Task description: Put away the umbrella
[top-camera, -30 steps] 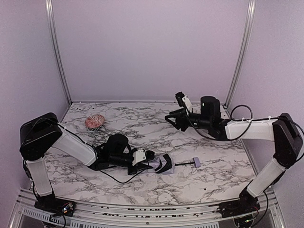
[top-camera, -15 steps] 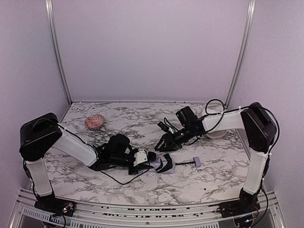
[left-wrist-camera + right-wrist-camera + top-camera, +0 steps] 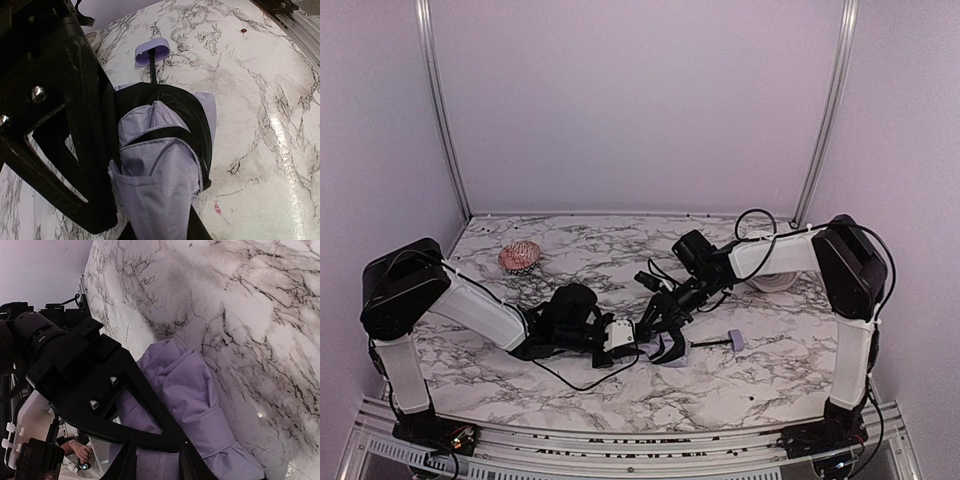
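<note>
Left end effector (image 3: pixel 638 342) clamps glossy lavender folds of the umbrella (image 3: pixel 160 165); right end effector (image 3: pixel 155 460) beside it, grip unclear.

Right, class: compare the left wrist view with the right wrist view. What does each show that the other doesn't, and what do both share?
Only the left wrist view shows the umbrella's small handle, thin black shaft and black lining. Only the right wrist view shows the white casing behind the left gripper. Both show the umbrella's pale lavender fabric, the left gripper against it, and the marble table.
</note>
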`<move>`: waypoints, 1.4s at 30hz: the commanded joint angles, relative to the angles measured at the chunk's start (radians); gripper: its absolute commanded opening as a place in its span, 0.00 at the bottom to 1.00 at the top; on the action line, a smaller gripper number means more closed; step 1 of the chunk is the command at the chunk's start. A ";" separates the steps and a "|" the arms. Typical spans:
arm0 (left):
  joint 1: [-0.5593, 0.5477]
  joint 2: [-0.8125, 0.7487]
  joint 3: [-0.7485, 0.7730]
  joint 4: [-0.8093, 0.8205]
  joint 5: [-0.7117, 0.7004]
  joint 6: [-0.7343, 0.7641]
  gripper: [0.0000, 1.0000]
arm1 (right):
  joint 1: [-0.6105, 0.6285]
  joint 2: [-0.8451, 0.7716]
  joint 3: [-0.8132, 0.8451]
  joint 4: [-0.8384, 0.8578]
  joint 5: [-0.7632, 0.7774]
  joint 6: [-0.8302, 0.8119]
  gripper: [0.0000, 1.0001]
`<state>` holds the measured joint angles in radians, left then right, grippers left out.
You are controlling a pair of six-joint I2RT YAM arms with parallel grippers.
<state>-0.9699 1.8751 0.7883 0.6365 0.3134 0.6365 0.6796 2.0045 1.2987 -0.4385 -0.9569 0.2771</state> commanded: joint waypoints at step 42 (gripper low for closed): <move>0.003 0.070 0.069 -0.250 -0.043 0.005 0.00 | 0.069 -0.463 -0.241 0.161 0.302 -0.262 0.50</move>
<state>-0.9714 1.8820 0.8341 0.5667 0.2916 0.6586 0.7471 1.6093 1.1515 -0.4995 -0.6762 0.0151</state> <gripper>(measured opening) 0.208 0.482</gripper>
